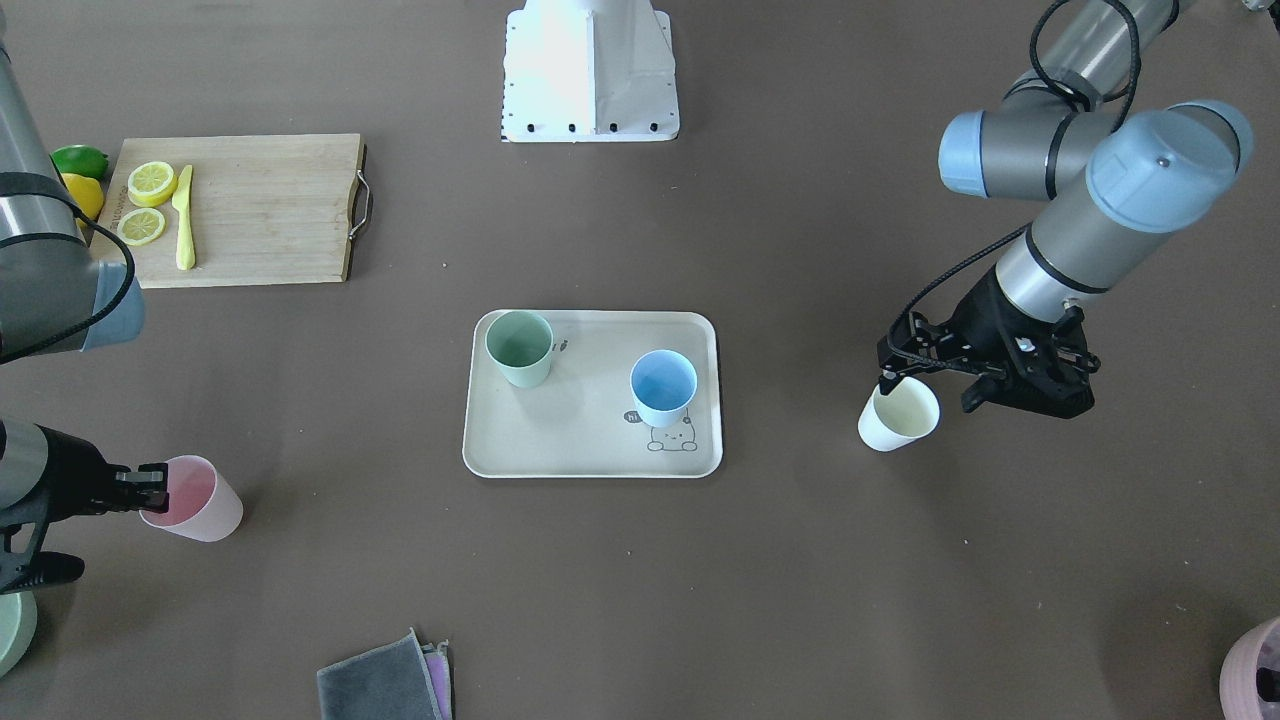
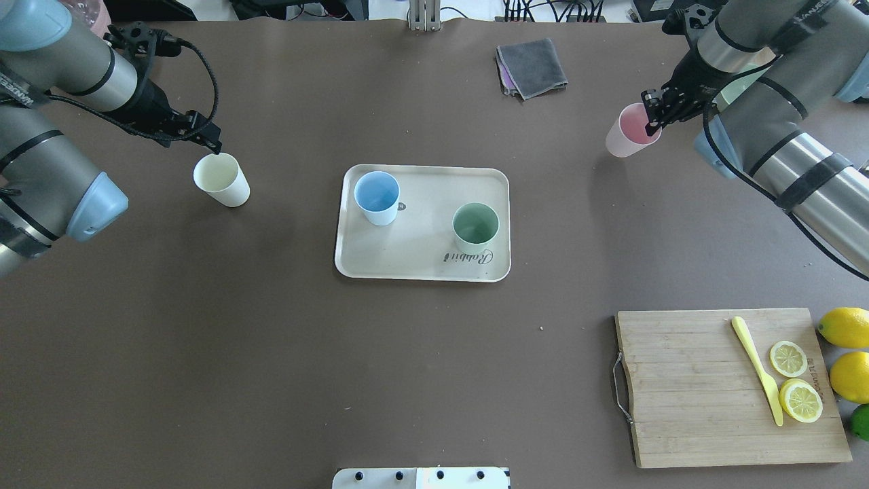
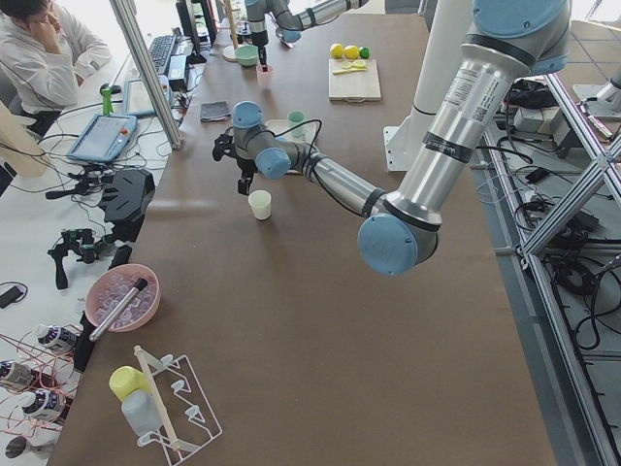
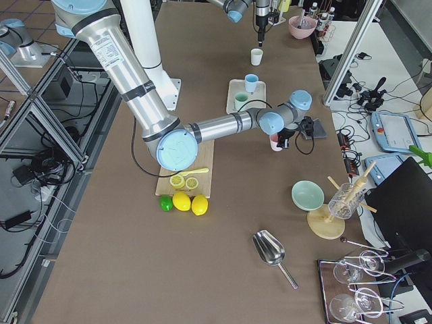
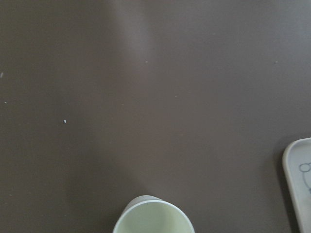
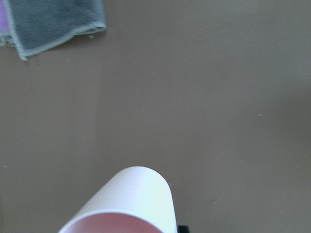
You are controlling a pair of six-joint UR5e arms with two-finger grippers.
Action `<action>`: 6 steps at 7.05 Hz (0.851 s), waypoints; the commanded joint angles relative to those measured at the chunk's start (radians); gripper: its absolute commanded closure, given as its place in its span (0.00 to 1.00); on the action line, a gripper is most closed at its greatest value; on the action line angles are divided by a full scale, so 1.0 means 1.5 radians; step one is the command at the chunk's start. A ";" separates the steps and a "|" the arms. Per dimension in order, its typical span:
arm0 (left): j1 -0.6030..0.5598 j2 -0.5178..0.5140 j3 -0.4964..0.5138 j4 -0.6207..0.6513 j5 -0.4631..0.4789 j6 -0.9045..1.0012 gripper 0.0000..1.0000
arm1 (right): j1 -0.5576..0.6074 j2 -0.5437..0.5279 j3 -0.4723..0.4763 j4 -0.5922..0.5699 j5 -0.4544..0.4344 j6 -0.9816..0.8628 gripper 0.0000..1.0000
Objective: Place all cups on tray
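Note:
The beige tray (image 1: 590, 445) (image 2: 421, 261) lies at the table's middle. On it stand the mint green cup (image 1: 520, 347) (image 2: 475, 227) and the light blue cup (image 1: 663, 388) (image 2: 377, 197), both upright. My left gripper (image 1: 886, 384) (image 2: 214, 146) is open above the rim of the cream cup (image 1: 900, 420) (image 2: 221, 180), well off the tray's side. My right gripper (image 1: 150, 486) (image 2: 653, 122) is shut on the rim of the pink cup (image 1: 195, 500) (image 2: 628, 132), far off the tray's other side. Each wrist view shows its cup (image 5: 153, 218) (image 6: 126, 204) at the bottom edge.
A wooden cutting board (image 1: 260, 210) (image 2: 699, 394) holds lemon slices and a yellow knife, with lemons beside it. A folded grey cloth (image 1: 385, 685) (image 2: 533, 66) lies near the pink cup. A sage dish (image 1: 12, 630) and a mauve pot (image 1: 1255, 675) sit at the table's edges.

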 commanded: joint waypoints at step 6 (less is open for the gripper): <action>0.039 0.006 0.018 -0.014 0.019 -0.001 1.00 | -0.140 0.074 0.064 0.008 -0.053 0.168 1.00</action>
